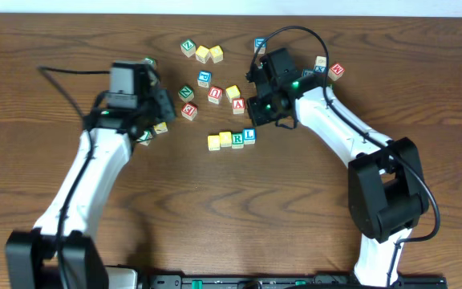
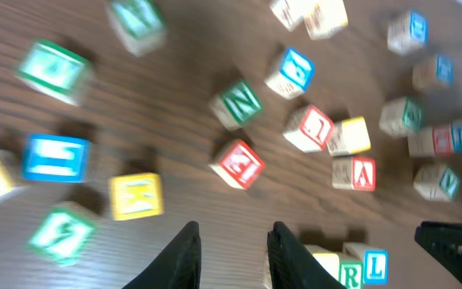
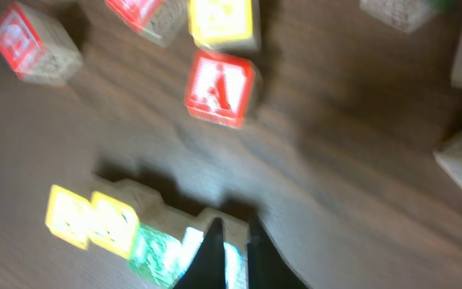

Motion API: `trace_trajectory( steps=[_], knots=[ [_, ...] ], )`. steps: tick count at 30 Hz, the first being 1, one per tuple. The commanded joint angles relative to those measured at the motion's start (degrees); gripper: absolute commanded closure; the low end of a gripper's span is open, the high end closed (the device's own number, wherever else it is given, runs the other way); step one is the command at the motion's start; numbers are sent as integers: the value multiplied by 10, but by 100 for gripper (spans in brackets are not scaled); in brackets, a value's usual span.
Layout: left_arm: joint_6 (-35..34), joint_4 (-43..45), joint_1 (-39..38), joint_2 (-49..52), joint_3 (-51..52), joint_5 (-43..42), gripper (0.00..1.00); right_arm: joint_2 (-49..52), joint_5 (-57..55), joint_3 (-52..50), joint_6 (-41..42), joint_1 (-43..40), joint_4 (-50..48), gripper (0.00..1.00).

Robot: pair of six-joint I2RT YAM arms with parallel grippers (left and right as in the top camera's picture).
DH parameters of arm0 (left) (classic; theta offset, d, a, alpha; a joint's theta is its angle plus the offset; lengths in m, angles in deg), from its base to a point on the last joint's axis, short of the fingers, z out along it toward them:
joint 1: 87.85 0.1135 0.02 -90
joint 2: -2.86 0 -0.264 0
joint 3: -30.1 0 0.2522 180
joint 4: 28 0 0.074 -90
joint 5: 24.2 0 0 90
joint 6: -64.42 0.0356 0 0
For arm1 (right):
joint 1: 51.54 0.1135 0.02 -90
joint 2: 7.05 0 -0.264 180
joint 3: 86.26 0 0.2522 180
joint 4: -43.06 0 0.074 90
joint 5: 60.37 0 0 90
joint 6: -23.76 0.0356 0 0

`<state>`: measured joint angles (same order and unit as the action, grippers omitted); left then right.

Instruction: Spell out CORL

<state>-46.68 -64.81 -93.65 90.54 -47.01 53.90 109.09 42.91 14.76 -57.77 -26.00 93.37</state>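
Note:
Four cubes stand in a row on the table: a yellow cube (image 1: 213,142), a second yellow cube (image 1: 225,140), the green R cube (image 1: 237,138) and the blue L cube (image 1: 249,136). My right gripper (image 1: 257,119) hovers just beyond the L end of the row. In the right wrist view it (image 3: 235,245) is shut with nothing between its fingers, its tips over the L cube (image 3: 191,241), next to the R cube (image 3: 157,249). My left gripper (image 2: 233,241) is slightly open and empty above bare wood. The R cube (image 2: 351,274) and the L cube (image 2: 374,265) lie to its right.
Loose letter cubes lie behind the row, among them a red A cube (image 1: 238,105) and a green-lettered cube (image 1: 186,93). More cubes sit at the back (image 1: 202,54), at the right (image 1: 337,71) and beside the left arm (image 1: 145,138).

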Motion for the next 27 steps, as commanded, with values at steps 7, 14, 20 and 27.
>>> trace_trajectory(
  steps=[7,14,20,27],
  knots=[
    [11,-45,27,-43,-13,115,72,24,0,7,53,68,-86,99],
    [9,-52,27,-30,-13,115,72,52,-26,7,70,84,-91,99],
    [9,-56,27,-27,-12,115,72,65,-25,7,73,84,-90,99],
    [9,-56,27,-27,-12,115,73,66,-22,7,71,99,-75,99]
  ],
)
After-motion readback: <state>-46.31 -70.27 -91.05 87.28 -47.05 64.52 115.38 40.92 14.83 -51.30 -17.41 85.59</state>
